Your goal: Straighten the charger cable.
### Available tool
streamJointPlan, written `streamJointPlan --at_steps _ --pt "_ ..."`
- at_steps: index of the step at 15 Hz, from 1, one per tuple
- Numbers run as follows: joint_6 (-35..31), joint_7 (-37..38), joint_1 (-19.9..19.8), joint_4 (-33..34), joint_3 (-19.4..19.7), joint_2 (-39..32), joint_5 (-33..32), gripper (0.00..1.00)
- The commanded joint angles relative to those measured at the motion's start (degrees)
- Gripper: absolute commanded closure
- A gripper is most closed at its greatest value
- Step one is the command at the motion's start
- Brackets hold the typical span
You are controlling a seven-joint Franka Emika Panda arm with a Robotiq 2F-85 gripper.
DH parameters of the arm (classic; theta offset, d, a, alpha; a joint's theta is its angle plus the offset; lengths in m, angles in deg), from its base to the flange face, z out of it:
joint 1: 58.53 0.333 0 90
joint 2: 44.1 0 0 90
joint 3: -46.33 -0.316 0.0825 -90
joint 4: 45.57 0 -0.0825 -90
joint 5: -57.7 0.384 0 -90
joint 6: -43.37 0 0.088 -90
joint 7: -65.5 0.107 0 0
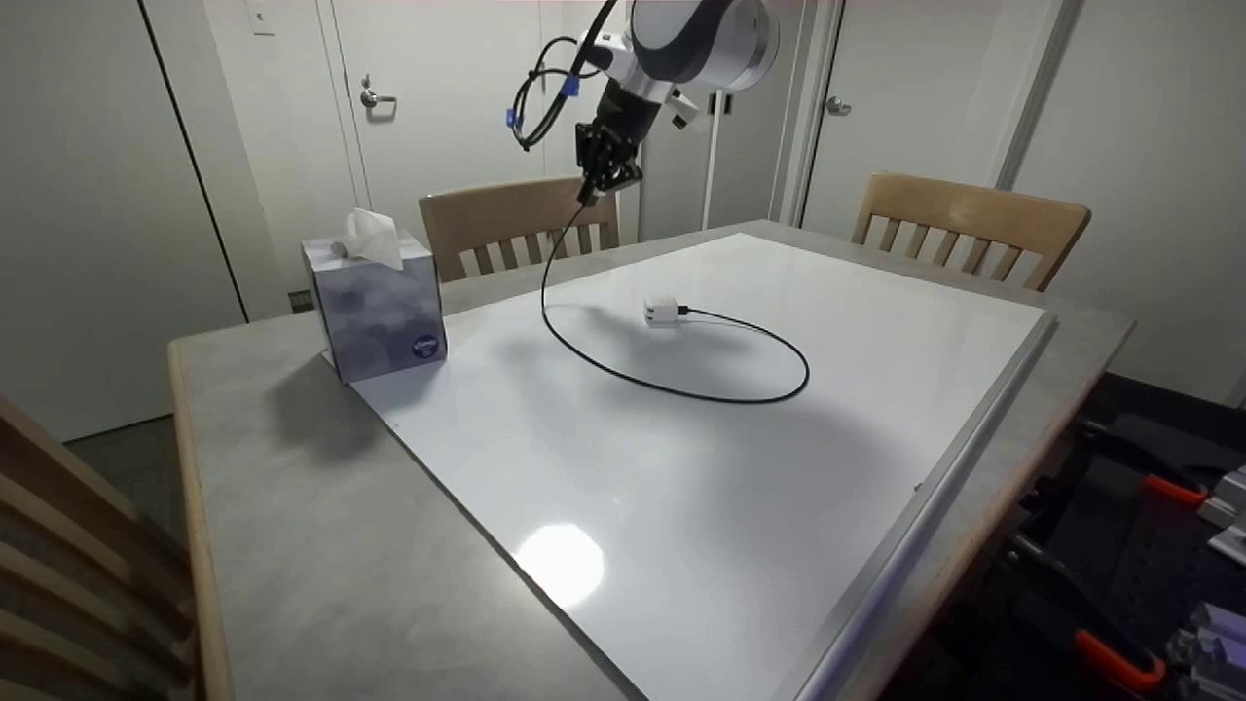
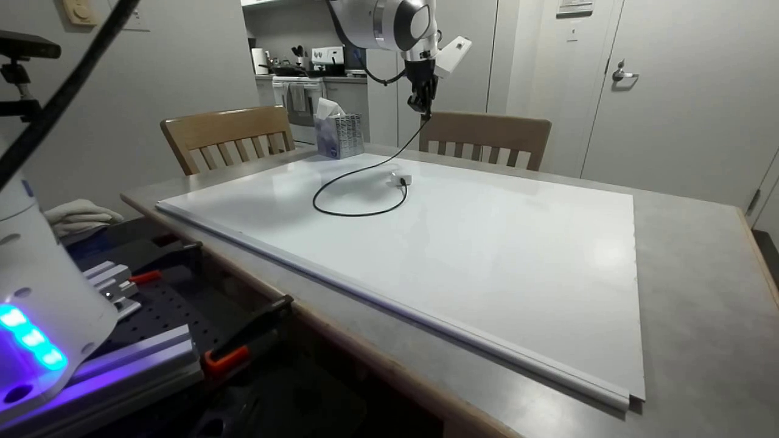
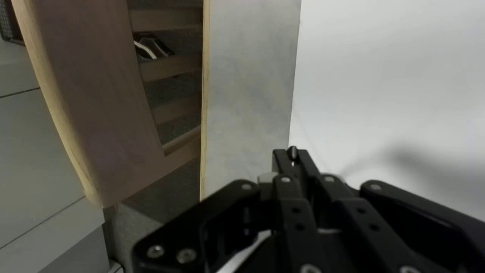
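The cable [image 1: 681, 393] curves over a whiteboard [image 1: 720, 487], chairs [image 1: 973, 212] beside the table [image 1: 341, 545].

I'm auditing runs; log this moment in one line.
gripper: shut on charger cable | shape: curved, not yet straight | white adapter: on whiteboard

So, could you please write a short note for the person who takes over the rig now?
Gripper: closed, holding the cable up by the end away from the charger.
Cable: sags from the gripper, then curves round to the charger on the board.
Done: one end gripped and off the board.
Left: bend not straightened; probably pull it out, lay the cable down, release.
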Motion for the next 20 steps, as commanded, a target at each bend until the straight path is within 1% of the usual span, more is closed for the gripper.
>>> streamJointPlan --at_steps 1,5,6,8,9,11,14,15,17,20 --pt "2.4 -12.0 -2.1 3.9 -6.1 -3.0 3.5 0.98" --pt "4.2 -25.8 -3.4 7.5 -12.7 -6.3 8.7 0.98" --pt "6.1 -29.5 -3.8 8.6 -14.4 -7.3 10.0 0.98" --pt "11.3 -35.9 -4.1 10.0 -16.0 -8.1 12.8 0.98" --pt "7.0 -31.0 -1.1 7.1 -11.4 -5.2 13.4 0.92" --pt "9.5 -34.2 -1.2 8.3 -12.2 -6.0 14.7 0.92" --pt "10.1 -34.8 -1.4 9.0 -12.4 -6.5 14.8 0.92" --pt "11.0 -35.3 -1.4 9.1 -12.6 -6.7 14.6 0.98" --pt "14.0 -37.2 -1.7 8.6 -13.6 -6.4 15.9 0.98" --pt "16.1 -38.1 -1.3 6.5 -13.2 -5.1 18.2 0.98"
